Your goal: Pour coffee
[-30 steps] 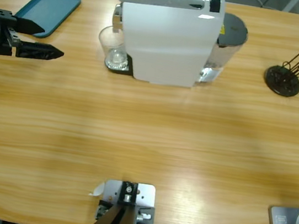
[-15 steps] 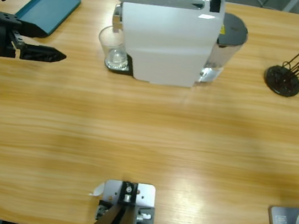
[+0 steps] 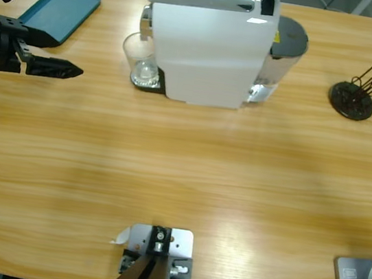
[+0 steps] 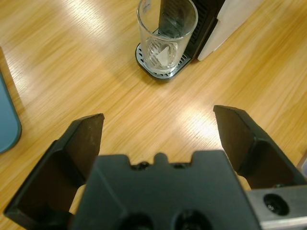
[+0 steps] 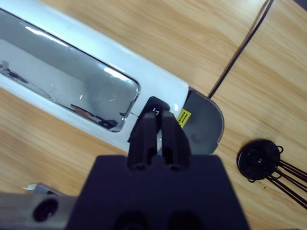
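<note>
Since the earliest frame the left gripper (image 3: pixel 61 67) has stayed almost in place; over the last half second it has barely moved.

The glass tumbler (image 3: pixel 140 59) stands upright on the drip tray (image 3: pixel 147 82) of the white coffee machine (image 3: pixel 206 45), upper middle of the high view. In the left wrist view the tumbler (image 4: pixel 167 36) sits at the top centre, well ahead of the left gripper (image 4: pixel 160 127) and in line with the gap between its jaws, which stand released, wide apart. The tumbler holds no coffee – only reflections show at its base.

Count: one tumbler, one coffee machine, one teal tray (image 3: pixel 60 12) (upper left), one black wire stand (image 3: pixel 353 99) (right edge), two grippers.

The left arm enters from the left edge of the high view, jaws pointing right, slanting down above the table. The right gripper (image 5: pixel 159 120) – jaws clenched together, gripping nothing – points down at the black button (image 5: pixel 154 108) on the machine's top.
</note>
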Action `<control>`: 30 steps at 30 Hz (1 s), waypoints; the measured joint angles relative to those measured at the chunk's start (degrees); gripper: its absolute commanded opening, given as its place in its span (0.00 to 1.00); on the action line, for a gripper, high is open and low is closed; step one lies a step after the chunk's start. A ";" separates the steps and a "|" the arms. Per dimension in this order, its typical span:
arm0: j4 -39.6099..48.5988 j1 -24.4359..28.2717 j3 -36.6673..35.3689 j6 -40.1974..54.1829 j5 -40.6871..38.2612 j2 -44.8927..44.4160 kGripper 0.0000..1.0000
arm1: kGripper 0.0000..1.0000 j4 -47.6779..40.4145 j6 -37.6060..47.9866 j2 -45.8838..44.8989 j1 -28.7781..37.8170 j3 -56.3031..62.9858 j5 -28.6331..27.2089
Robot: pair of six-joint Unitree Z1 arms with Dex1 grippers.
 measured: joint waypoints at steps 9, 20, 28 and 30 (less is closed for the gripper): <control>0.00 0.00 0.00 0.00 -0.56 0.43 1.00 | 1.00 0.46 -0.36 0.16 1.09 -0.47 -2.48; 0.00 -1.49 0.00 -0.83 -0.57 0.43 1.00 | 1.00 5.42 1.43 -4.18 1.23 -6.28 -2.50; 0.00 -1.68 0.00 -1.40 -0.57 0.28 1.00 | 1.00 7.55 5.68 -4.20 1.24 -6.25 -1.02; 0.00 -1.68 0.00 -1.48 -0.57 0.28 1.00 | 1.00 7.59 5.87 -4.20 1.24 -6.25 -1.02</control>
